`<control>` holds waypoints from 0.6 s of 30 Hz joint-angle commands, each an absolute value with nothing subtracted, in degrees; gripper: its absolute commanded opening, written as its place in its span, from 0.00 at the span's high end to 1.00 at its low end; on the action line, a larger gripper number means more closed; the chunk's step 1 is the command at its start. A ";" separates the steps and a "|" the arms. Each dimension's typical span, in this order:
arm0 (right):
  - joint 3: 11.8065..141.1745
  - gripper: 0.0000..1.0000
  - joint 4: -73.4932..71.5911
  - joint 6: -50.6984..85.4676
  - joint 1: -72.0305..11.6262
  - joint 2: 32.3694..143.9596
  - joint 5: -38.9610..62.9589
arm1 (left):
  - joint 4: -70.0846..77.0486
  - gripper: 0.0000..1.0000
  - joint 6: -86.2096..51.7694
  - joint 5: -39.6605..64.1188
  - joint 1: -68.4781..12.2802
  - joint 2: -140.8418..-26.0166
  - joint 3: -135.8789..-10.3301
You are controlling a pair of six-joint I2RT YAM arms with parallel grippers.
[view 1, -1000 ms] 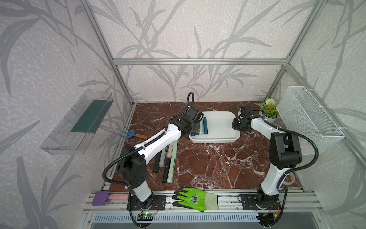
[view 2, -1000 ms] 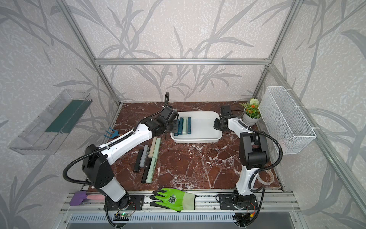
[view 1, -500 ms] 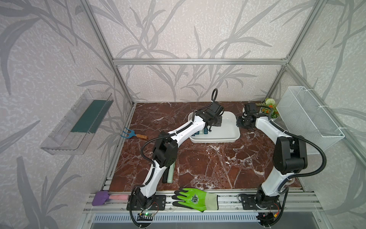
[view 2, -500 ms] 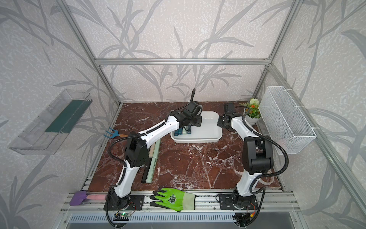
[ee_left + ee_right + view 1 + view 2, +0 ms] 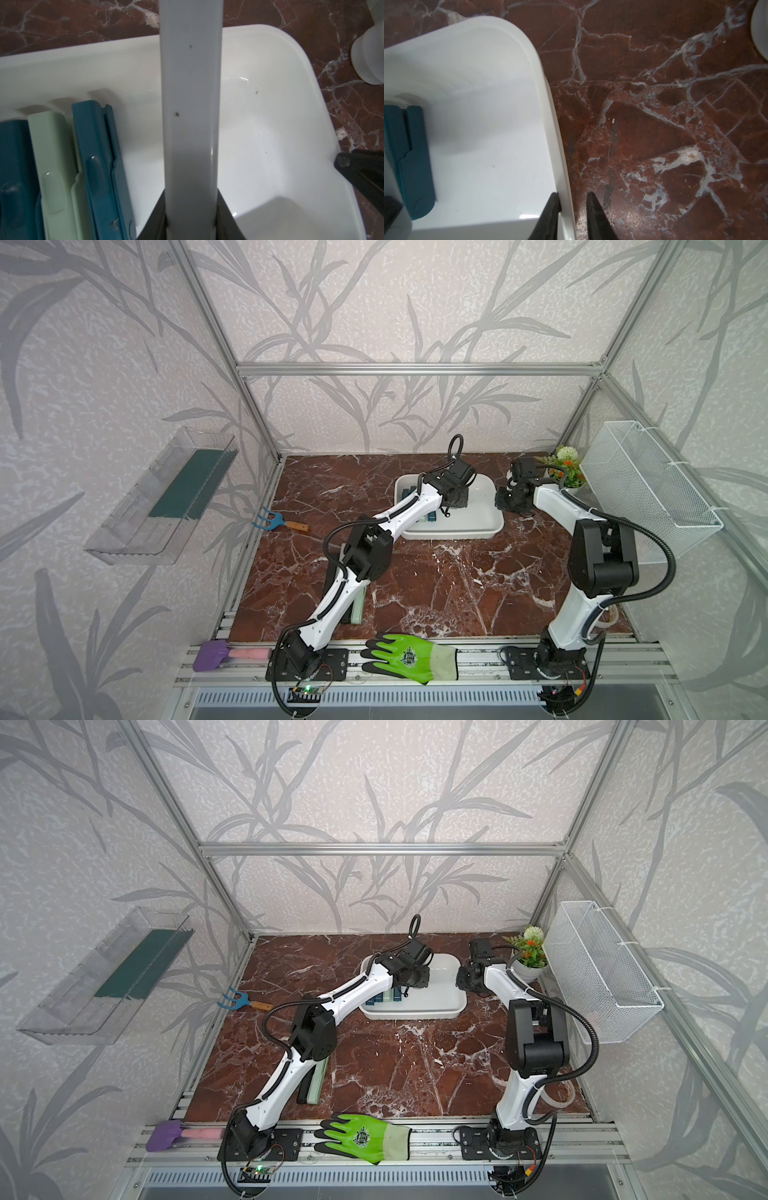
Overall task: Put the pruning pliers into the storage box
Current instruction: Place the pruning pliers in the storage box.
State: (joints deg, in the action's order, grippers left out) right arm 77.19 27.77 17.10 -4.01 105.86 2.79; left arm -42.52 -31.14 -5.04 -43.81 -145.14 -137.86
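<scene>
The box (image 5: 453, 534) is sitting toward the back of the bench (image 5: 436, 593), right of centre. Pliers (image 5: 54, 155) are lying side by side in its left end; the left fingers (image 5: 158, 218) are pinching a lone plier (image 5: 191, 104) over the box, just right of them. The right fingers (image 5: 550, 214) are straddling the box's right rim. Loose pliers (image 5: 318, 1081) are lying front-left on the bench, partly under the left arm (image 5: 282, 1081), with the rake (image 5: 278, 522) behind them near the left edge. The plant (image 5: 567, 466) is standing in the back right corner. The basket (image 5: 648, 485) is hanging on the right wall, the bin (image 5: 166, 497) on the left. The trowel (image 5: 224, 654) is lying left of the glove (image 5: 409, 657) on the front rail (image 5: 482, 659).

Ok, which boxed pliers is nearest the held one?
The lighter teal pliers, at the row's end facing the held grey pliers; the green pliers and darker teal pliers lie beyond it.
</scene>
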 commanded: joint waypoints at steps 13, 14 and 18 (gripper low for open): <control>75.92 0.88 26.13 19.28 -3.98 107.68 5.62 | -47.37 0.82 -37.83 -16.33 -42.89 -149.05 -140.20; 75.69 0.88 25.88 19.48 -4.00 107.36 5.62 | -47.61 0.82 -37.84 -16.39 -42.78 -149.14 -140.22; 75.32 0.88 25.66 19.79 -3.97 106.96 5.19 | -49.02 0.82 -38.76 -17.27 -42.27 -149.33 -140.19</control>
